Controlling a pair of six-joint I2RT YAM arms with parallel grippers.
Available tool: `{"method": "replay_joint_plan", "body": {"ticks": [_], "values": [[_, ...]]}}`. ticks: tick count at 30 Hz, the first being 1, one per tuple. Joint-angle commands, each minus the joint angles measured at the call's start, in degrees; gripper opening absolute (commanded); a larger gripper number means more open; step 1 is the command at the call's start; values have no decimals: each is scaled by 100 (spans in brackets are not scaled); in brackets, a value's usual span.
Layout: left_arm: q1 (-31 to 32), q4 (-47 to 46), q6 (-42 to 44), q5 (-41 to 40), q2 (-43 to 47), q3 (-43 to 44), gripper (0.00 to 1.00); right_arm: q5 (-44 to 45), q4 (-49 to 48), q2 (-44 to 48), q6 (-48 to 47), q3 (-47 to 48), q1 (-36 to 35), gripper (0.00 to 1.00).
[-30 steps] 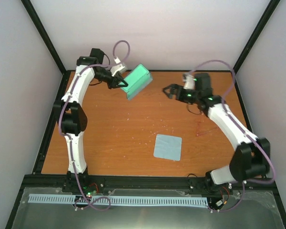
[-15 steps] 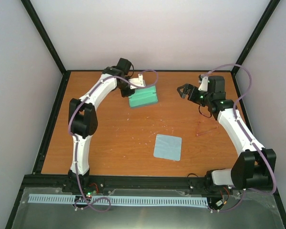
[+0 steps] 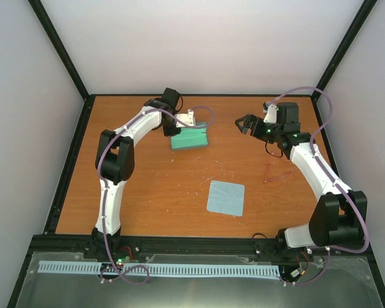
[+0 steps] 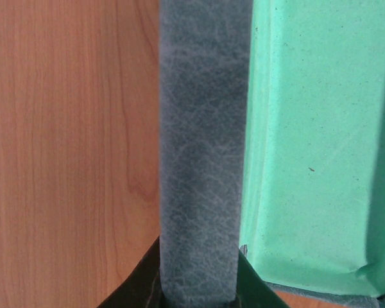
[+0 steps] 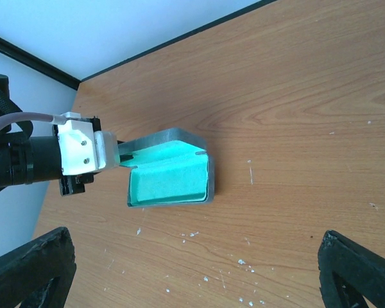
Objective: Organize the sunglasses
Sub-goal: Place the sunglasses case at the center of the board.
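Note:
The blue-grey case (image 3: 190, 138) lies open at the back of the table, its green lining up. My left gripper (image 3: 194, 123) is shut on the case's raised grey lid. In the left wrist view the lid (image 4: 202, 160) runs up from between my left gripper's (image 4: 199, 285) dark fingers, with the lining (image 4: 314, 147) to the right. The right wrist view shows the case (image 5: 170, 176) and the left gripper (image 5: 112, 154) on its lid. My right gripper (image 3: 246, 123) is open and empty, to the right of the case; in its own view (image 5: 194, 273) the jaws stand wide apart. The faint reddish sunglasses (image 3: 276, 172) lie on the wood under the right forearm.
A pale blue square cloth (image 3: 226, 197) lies flat in the near middle of the table. White crumbs (image 5: 244, 263) are scattered on the wood in front of the case. Black frame rails and grey walls enclose the table.
My left arm has swung the case to the right and down from the air onto the table. My right gripper has moved slightly right.

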State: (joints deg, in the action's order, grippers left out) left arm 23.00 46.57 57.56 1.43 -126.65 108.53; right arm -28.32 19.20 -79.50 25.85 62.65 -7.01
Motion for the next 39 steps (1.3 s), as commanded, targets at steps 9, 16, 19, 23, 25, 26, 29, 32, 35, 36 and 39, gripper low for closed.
{"method": "replay_joint_plan", "body": {"ticks": [9, 16, 19, 23, 25, 26, 29, 32, 35, 36, 39], "values": [[176, -773, 152, 27, -6, -187, 10, -423, -180, -401, -167, 143, -11, 100], [270, -905, 135, 174, 13, -459, 14, -510, -156, -453, -193, 138, -11, 100], [290, -953, 120, 173, 18, -498, 25, -496, -127, -406, -203, 96, -11, 100], [314, -982, 60, 147, 59, -491, 47, -469, -142, -330, -179, 13, -9, 100], [331, -974, 22, 98, 88, -514, 56, -458, -173, -287, -159, -34, -11, 100], [339, -973, -4, 68, 103, -543, 60, -460, -181, -278, -149, -49, -11, 100], [362, -973, -175, 34, 193, -608, 71, -455, -197, -221, -133, -94, -11, 100], [363, -913, -400, 59, 337, -599, 84, -439, -139, -196, -137, -93, -10, 100], [362, -979, -759, 272, 676, -645, 88, -269, 252, -252, -250, 52, -11, 100], [363, -1088, -906, 297, 820, -717, 89, -141, 390, -246, -299, 89, -11, 100], [358, -1544, -1334, 106, 1288, -919, 92, 140, 838, -193, -484, 121, -14, 100]]}}
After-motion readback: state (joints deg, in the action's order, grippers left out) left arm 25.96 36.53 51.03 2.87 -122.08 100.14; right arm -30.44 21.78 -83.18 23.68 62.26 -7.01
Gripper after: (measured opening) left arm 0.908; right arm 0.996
